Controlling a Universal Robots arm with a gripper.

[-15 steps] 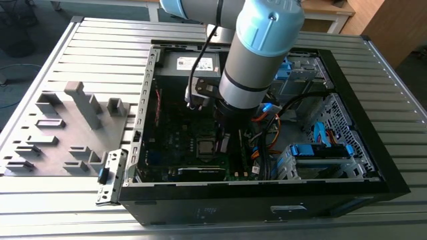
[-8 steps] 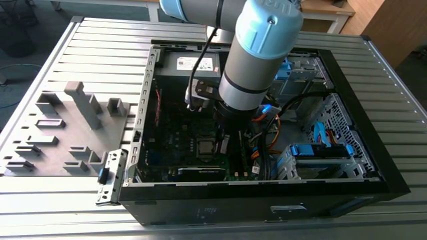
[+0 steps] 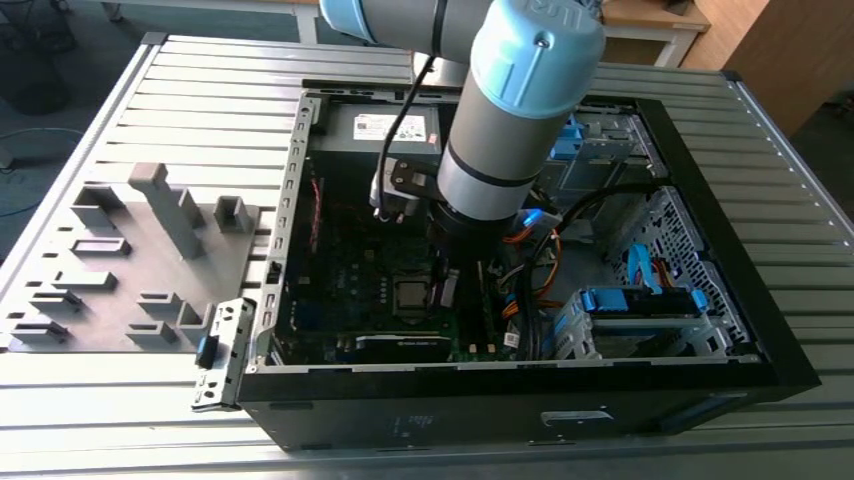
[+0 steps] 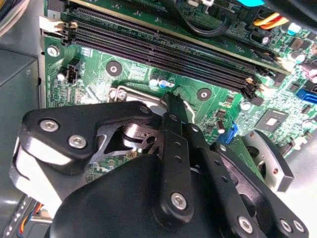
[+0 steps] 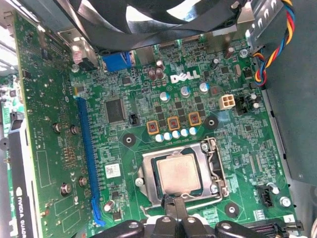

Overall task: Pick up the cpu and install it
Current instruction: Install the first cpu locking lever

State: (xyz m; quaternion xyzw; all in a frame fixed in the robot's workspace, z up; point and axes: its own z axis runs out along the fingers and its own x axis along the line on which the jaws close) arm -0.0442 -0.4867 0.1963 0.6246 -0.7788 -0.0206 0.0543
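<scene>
The cpu (image 5: 179, 173), a small square chip with a silver-grey top, lies flat in the motherboard socket, and a metal frame (image 5: 210, 168) surrounds it. In the exterior view the cpu (image 3: 411, 293) shows on the board inside the open computer case (image 3: 694, 400). My gripper (image 5: 174, 202) hangs low over the board at the socket's edge, right beside the chip. Its black fingers (image 4: 172, 111) are drawn together with nothing visible between them. In the exterior view the arm (image 3: 507, 150) reaches down into the case, just to the exterior view's right of the socket.
A long black graphics card (image 3: 394, 347) stands near the case's front wall. Memory slots (image 4: 163, 54) run beside the socket. A black fan (image 5: 163, 20), coloured cables (image 3: 534, 280) and blue drive bays (image 3: 641, 300) crowd the case. A grey fixture tray (image 3: 134, 260) lies at the exterior view's left.
</scene>
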